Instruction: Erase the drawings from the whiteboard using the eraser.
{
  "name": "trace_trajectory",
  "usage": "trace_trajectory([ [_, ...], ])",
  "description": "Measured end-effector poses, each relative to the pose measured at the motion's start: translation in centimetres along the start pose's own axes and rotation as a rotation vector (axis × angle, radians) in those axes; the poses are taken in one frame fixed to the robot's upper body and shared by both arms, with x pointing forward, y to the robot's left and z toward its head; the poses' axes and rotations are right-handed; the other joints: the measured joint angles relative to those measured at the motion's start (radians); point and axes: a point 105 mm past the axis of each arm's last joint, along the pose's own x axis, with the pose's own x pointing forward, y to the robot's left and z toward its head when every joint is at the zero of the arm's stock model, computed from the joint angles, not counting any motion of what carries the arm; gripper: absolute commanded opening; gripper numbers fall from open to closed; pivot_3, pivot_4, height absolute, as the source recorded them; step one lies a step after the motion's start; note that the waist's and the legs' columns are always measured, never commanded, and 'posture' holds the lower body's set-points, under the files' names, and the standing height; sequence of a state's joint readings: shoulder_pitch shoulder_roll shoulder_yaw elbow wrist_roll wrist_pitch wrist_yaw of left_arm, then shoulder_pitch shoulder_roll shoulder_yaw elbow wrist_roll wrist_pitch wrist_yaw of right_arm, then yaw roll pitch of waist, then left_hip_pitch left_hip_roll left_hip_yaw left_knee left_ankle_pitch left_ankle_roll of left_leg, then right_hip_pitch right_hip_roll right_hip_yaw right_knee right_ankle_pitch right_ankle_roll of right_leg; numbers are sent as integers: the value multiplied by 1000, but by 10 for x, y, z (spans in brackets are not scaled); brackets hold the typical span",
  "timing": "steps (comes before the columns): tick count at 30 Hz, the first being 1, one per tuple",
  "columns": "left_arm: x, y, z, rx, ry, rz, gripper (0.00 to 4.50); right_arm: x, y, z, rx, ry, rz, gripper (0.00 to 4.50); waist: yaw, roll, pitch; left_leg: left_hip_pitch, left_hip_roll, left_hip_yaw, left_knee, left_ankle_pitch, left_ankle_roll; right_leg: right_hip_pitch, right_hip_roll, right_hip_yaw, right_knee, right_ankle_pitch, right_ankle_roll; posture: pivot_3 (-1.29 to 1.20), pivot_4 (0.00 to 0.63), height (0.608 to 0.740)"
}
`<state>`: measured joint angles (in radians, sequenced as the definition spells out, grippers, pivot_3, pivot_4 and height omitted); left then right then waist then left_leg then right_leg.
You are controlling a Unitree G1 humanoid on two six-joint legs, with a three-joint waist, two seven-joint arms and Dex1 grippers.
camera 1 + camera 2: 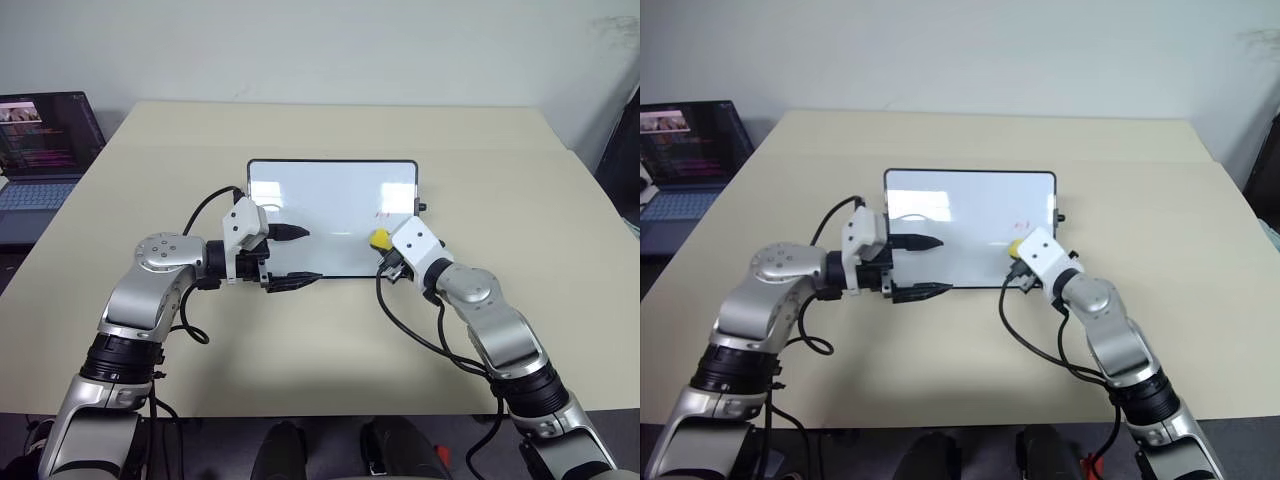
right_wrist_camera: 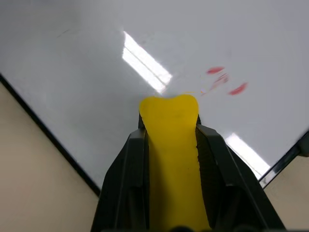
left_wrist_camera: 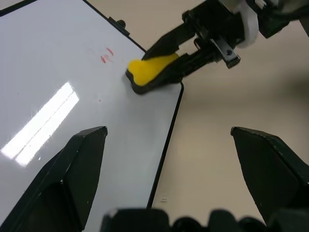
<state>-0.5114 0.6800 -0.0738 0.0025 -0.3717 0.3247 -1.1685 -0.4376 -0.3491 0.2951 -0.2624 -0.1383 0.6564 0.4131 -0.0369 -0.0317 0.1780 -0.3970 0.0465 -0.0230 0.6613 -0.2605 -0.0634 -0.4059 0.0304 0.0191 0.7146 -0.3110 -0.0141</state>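
left hand [image 1: 290,257] spread, right hand [image 3: 159,60] clamped

Both arms are built of rounded silver-grey metal segments joined by black ribbed collars, seen above the beige table [image 1: 300,360]. Each elbow carries a round silver cap; the left one shows a ring of small dark screw holes. A boxy white housing sits at each wrist, just behind the black hand. The left hand [image 1: 295,257] ends in two slim, pointed black fingers; the right hand [image 3: 166,55] has black fingers with angular bracket parts. Black cables loop loosely from each wrist back along the forearm.
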Motion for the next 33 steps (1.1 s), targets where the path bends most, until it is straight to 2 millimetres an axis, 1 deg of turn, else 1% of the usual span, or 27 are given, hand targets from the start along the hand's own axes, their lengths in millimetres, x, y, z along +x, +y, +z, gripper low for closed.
trace_trajectory([
  [3, -1, 0, -2, -5, 6, 0, 4500, 3, -17, 6, -29, -17, -86, 986, 2, 0, 0, 0, 0, 0, 0, 0, 0, 0, 1, -1, 1, -1, 1, 0, 150, 740],
  [4, -1, -1, -2, -6, 6, 1, 4500, 4, -29, 9, -35, -23, -138, 986, 4, 0, 0, 0, 0, 0, 0, 0, 0, 0, 1, -1, 1, -1, 1, 0, 150, 740],
  [5, -1, -1, -2, -6, 7, 1, 4500, 3, -37, 10, -34, -28, -167, 986, 4, 0, 0, 0, 0, 0, 0, 0, 0, 0, 1, -1, 0, 0, 1, 0, 150, 740],
  [7, -2, -1, -3, -8, 11, 2, 4500, 2, -43, 11, -32, -35, -188, 986, 5, 0, 0, -1, 0, 0, 0, 0, 0, 0, 1, -1, 0, 1, -2, 0, 150, 740],
  [10, -3, -1, -4, -12, 17, 4, 4500, 2, -40, 11, -35, -35, -164, 986, 4, 0, 0, -1, 1, 0, 0, 0, 0, 0, 1, 0, -1, 2, -3, 0, 150, 740],
  [11, -3, -1, -4, -13, 17, 4, 4500, 2, -36, 10, -36, -28, -133, 986, 4, 0, 0, -1, 1, 0, 0, 0, 0, 0, 1, 0, -2, 2, -3, 0, 150, 740],
  [15, -3, -1, -4, -17, 19, 5, 4500, 3, -6, 4, -35, -6, 18, 986, 2, 0, 0, 0, 1, 0, 0, 0, 0, 0, 1, -1, -1, 1, -2, 0, 150, 740],
  [18, -3, -1, -4, -18, 18, 5, 4500, 7, -3, 7, -20, -20, 8, 986, 2, 0, 0, 0, 1, 0, 0, 0, 0, 0, 1, -1, 1, 0, -1, 0, 150, 740],
  [20, -3, -1, -4, -20, 18, 4, 4500, 12, -11, 13, -34, -42, -56, 986, 2, 0, 0, 0, 1, 0, 0, 0, 0, 0, 1, -1, 1, 0, -1, 0, 150, 740],
  [22, -3, -1, -4, -20, 18, 3, 4500, 15, -31, 22, -42, -72, -163, 986, 3, 0, 0, 0, 0, 0, 1, 0, 0, 0, 1, -1, 1, 1, -1, 0, 150, 740],
  [24, -4, -1, -4, -21, 19, 4, 4500, 14, -48, 26, -54, -81, -239, 986, 5, 0, 0, -1, 1, 0, 0, 0, 0, 0, 1, -1, -1, 2, -3, 0, 150, 740],
  [25, -4, -1, -4, -21, 20, 4, 4500, 13, -53, 26, -59, -81, -258, 986, 5, 0, 0, -1, 1, 0, 0, 0, 0, 0, 1, -1, -1, 2, -3, 0, 150, 740],
  [26, -5, 0, -5, -21, 23, 6, 4500, 13, -53, 26, -59, -81, -250, 986, 5, 0, 0, -2, 1, 0, 0, 0, 0, 0, 1, -1, -2, 2, -3, 0, 150, 740],
  [28, -5, 0, -5, -21, 23, 7, 4500, 14, -46, 26, -65, -77, -201, 986, 5, 0, 0, -2, 1, 0, -1, 0, 0, 0, 1, -1, -3, 2, -3, 0, 150, 740],
  [29, -5, 0, -5, -22, 24, 8, 4500, 14, -39, 24, -66, -70, -159, 986, 5, 0, 0, -2, 1, 0, -1, 0, 0, 0, 1, -1, -3, 2, -3, 0, 150, 740],
  [32, -5, -1, -5, -22, 24, 7, 4500, 10, -8, 12, -75, -28, 18, 986, 4, 0, 0, 0, 1, 0, 0, 0, 0, 0, 1, 0, -1, 2, -3, 0, 150, 740],
  [33, -5, -1, -6, -24, 25, 7, 4500, 10, -1, 10, -74, -21, 45, 986, 3, 0, 0, 0, 1, 0, 0, 0, 0, 0, 1, 0, -1, 2, -3, 0, 150, 740],
])
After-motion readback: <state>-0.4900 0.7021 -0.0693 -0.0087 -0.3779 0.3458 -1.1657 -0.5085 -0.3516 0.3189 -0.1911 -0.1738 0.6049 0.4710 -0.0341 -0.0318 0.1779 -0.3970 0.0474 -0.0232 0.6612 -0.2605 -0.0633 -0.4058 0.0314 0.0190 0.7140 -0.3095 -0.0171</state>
